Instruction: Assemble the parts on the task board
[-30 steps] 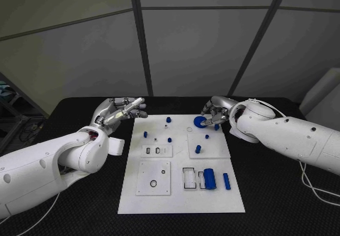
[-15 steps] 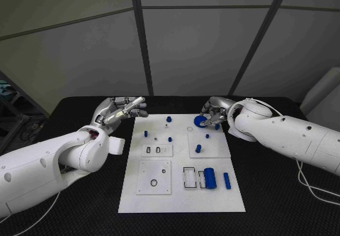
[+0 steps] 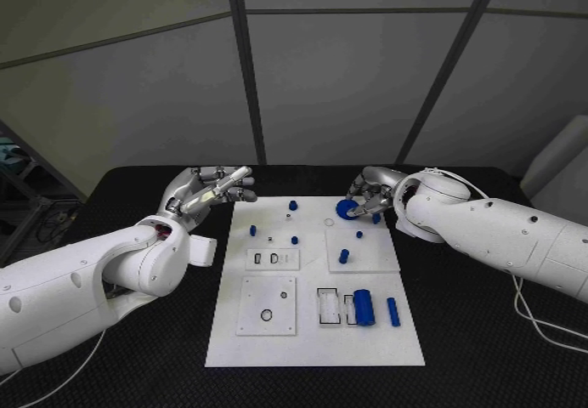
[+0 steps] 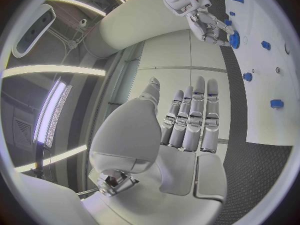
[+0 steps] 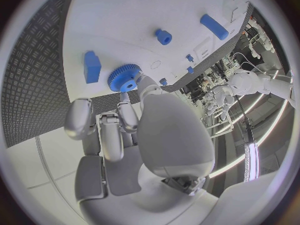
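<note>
The white task board (image 3: 313,344) lies in the middle of the black table. My right hand (image 3: 371,194) is over the board's far right corner and pinches a blue gear (image 3: 348,209) just above the board; the thumb (image 5: 142,83) touches the gear (image 5: 125,78). A short blue block (image 5: 92,66) lies right beside it. My left hand (image 3: 208,192) is raised off the board's far left corner, fingers (image 4: 194,110) stretched out together, holding nothing. Looking out past that palm I see the right hand (image 4: 209,22) with the gear (image 4: 234,39).
Small blue pegs (image 3: 291,205) (image 3: 252,230) (image 3: 344,255) stand on the board's far half. A thick blue cylinder (image 3: 362,308) and a slim blue bar (image 3: 392,312) lie near right, beside a rectangular frame slot (image 3: 329,308). A raised plate with a ring (image 3: 265,308) sits near left.
Hardly anything differs: the right hand with the gear has stayed at the board's far right corner. The left hand is still.
</note>
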You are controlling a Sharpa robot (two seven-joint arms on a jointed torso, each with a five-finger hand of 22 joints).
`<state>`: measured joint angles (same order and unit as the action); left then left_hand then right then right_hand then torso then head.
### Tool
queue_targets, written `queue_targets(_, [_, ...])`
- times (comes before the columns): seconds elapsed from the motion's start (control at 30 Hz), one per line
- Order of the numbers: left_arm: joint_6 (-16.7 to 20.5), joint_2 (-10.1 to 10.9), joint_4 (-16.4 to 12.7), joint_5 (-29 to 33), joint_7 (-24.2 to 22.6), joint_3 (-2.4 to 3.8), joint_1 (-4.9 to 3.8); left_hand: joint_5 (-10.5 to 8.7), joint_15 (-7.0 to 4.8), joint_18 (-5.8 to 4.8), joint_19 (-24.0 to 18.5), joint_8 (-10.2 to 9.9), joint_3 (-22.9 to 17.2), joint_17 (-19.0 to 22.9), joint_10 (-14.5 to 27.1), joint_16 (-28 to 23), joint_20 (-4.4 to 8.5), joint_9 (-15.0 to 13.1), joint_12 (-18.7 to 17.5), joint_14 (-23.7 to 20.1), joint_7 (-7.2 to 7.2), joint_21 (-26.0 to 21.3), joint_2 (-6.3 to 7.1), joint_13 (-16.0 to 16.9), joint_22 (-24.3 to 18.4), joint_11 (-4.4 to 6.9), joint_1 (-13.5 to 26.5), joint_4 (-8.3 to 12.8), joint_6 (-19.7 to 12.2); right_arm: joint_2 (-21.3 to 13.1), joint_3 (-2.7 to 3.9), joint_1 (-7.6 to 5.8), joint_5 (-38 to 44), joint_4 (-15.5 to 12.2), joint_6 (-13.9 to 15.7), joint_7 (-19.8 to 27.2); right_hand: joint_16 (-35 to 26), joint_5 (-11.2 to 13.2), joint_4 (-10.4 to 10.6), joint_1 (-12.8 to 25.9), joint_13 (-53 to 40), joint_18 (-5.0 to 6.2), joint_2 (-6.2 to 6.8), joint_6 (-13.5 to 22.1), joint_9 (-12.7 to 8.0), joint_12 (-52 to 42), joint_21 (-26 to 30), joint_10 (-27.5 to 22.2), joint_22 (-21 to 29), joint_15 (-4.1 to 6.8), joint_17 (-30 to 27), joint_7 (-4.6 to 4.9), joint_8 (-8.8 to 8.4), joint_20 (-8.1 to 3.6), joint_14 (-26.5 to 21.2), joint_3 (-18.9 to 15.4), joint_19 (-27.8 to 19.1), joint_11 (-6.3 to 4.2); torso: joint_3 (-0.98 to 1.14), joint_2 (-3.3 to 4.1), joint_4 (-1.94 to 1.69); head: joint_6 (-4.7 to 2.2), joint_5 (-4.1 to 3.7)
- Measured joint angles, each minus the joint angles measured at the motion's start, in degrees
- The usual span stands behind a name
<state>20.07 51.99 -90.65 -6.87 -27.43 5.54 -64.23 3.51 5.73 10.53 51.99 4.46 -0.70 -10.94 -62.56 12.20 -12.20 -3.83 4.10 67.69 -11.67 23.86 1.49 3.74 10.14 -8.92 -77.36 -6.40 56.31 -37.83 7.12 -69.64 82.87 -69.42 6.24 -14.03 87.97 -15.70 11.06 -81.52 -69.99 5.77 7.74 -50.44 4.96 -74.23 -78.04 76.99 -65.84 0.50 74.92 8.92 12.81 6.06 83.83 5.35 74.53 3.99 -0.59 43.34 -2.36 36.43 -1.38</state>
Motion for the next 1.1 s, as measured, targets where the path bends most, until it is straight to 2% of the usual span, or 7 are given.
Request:
queue_targets(0.6, [-0.05,0.08,-0.03,0.00,0.02,0.00,0.00,0.00,0.00,0.00,0.00,0.00,0.00,-0.04,0.00,-0.22,0.00,0.00,0.00,0.00,0.00,0.00,0.00,0.00,-0.05,0.00,0.00,0.00,0.00,0.39,0.03,-0.04,1.22,0.50,-1.02,-0.01,0.06,-0.25,-0.37,-0.44,-0.62,0.00,-0.44,0.00,0.04,-0.29,-0.25,-0.01,-0.59,-0.20,-0.01,0.00,0.00,0.17,0.21,0.37,0.23,0.00,0.02,0.04,0.02,0.34,0.05])
queue_targets(0.77, [-0.05,0.12,-0.03,0.00,0.03,0.00,0.00,0.00,0.00,0.00,0.00,0.00,0.00,-0.04,0.00,-0.22,0.00,0.00,0.00,0.00,0.00,0.00,0.00,0.00,-0.04,0.00,0.00,0.00,0.00,0.40,0.03,-0.04,1.59,0.35,-1.01,-0.02,0.21,-0.43,-0.78,-0.75,-1.23,0.00,-0.75,-1.01,0.00,-0.92,-0.51,0.26,-0.83,-0.20,-0.01,-0.08,0.81,0.06,0.21,0.77,0.33,0.01,0.02,0.04,0.02,0.42,0.01])
queue_targets(0.9, [-0.06,0.13,-0.03,0.00,0.03,0.00,0.00,0.00,0.00,0.00,0.00,0.00,0.00,-0.04,0.00,-0.23,0.00,0.00,0.00,0.00,0.00,0.00,0.00,0.00,-0.04,0.00,0.00,0.00,0.00,0.26,-0.01,0.04,2.01,-0.21,-0.67,0.11,0.21,-2.77,-1.51,-1.21,-3.43,-0.06,-1.21,-3.53,0.08,-2.87,-1.41,1.89,-2.26,-0.20,-0.01,-0.42,1.67,-0.22,0.21,1.53,1.53,-0.62,0.03,0.04,0.02,0.47,-0.02])
queue_targets(0.93, [-0.06,0.13,-0.04,0.00,0.03,0.00,0.00,0.00,0.00,0.00,0.00,0.00,0.00,-0.08,0.00,-0.23,0.00,0.00,0.00,0.00,0.00,0.00,-0.02,0.00,-0.04,0.00,0.02,0.00,0.00,0.18,-0.05,0.09,2.18,-0.44,-0.48,0.17,0.21,-3.17,-1.62,-1.28,-4.03,-0.68,-1.28,-4.14,0.08,-3.37,-1.79,2.32,-2.84,-0.20,-0.01,-0.52,1.84,-0.23,0.21,1.81,1.92,-0.68,0.04,0.04,0.02,0.47,-0.01])
queue_targets(1.0, [-0.07,0.14,-0.06,0.00,0.04,0.00,0.00,0.00,0.00,0.00,0.00,0.00,-0.17,-0.12,0.00,-0.22,0.00,0.00,0.00,0.00,0.00,0.00,-0.23,0.00,-0.04,0.00,0.23,0.17,0.00,0.01,-0.14,0.24,2.68,-1.06,0.19,0.35,0.21,-3.45,-1.91,-1.37,-4.84,-0.93,-1.36,-5.02,0.08,-4.50,-2.65,3.24,-4.45,0.16,-0.01,-0.73,2.00,-0.45,0.14,2.57,3.11,-1.15,0.04,0.03,0.02,0.44,0.04])
queue_targets(1.1, [-0.08,0.15,-0.06,0.00,0.04,0.00,0.00,0.00,0.00,0.00,0.00,0.00,-0.17,-0.12,0.00,-0.22,0.00,0.00,0.00,0.00,0.00,0.00,-0.23,0.00,-0.04,0.00,0.23,0.17,0.00,-0.27,-0.17,0.36,3.73,-2.39,1.91,0.72,0.39,-3.45,-2.13,-1.52,-4.97,-0.92,-1.50,-5.42,0.05,-6.21,-3.10,4.62,-5.70,0.55,-0.01,-0.40,2.22,-0.95,0.11,3.59,3.62,-1.55,0.06,0.01,0.03,0.36,0.07])
